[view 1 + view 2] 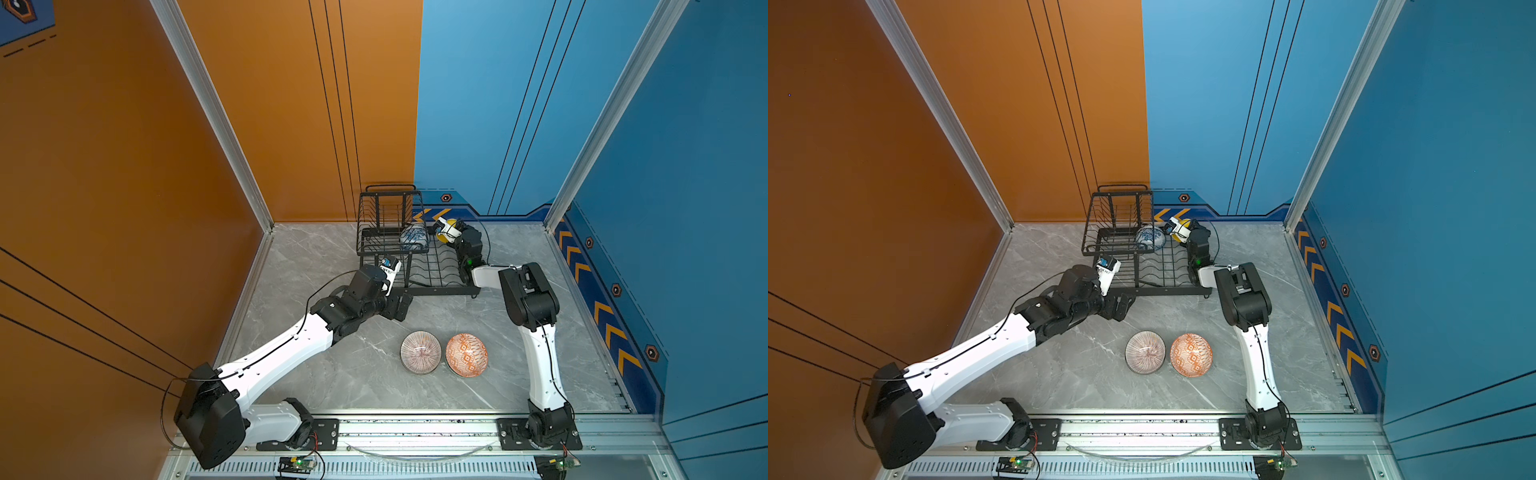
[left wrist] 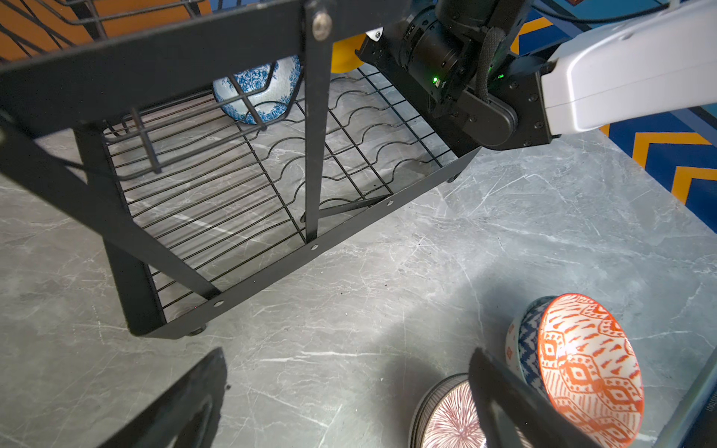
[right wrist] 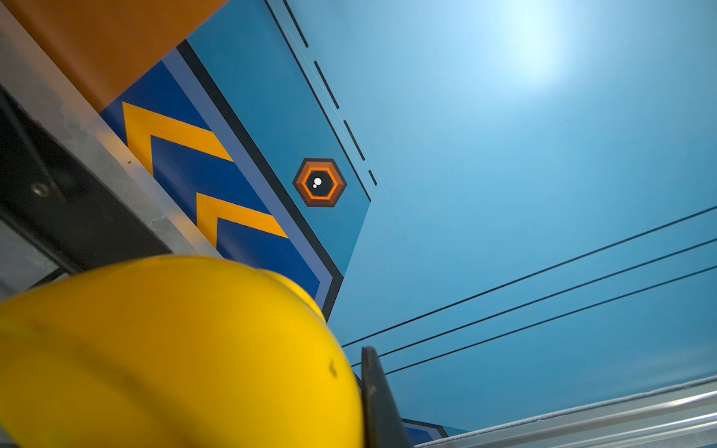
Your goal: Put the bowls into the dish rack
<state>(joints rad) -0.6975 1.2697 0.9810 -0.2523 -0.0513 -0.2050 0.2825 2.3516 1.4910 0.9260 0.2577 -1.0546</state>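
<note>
Right wrist view is showing the plain yellow round bowl (image 3: pixel 174 349). My right gripper (image 1: pixel 451 232) is pinching its rim at the far end of the black wire dish rack (image 1: pixel 440 289). I am planning to lower it slowly into a slot beside the blue-white floral bowl (image 1: pixel 413 239), without knocking that one. My left gripper (image 1: pixel 402 306) is hanging spread and empty at the rack's front.

Black metal wire dish rack (image 1: pixel 440 291), plain throughout. Blue-and-white floral round ceramic bowl (image 1: pixel 413 237). Plain yellow round bowl (image 3: pixel 174 349), glossy. Pinkish radial-striped round bowl (image 1: pixel 420 352), fine reddish lines on pale ground. Orange-and-white geometric round bowl (image 1: pixel 466 354), diamonds inside, navy-and-white outside. Grey marble bench (image 1: pixel 332 374), white-veined. Orange wall panel (image 1: pixel 291 104); blue wall panel (image 1: pixel 478 104).
</note>
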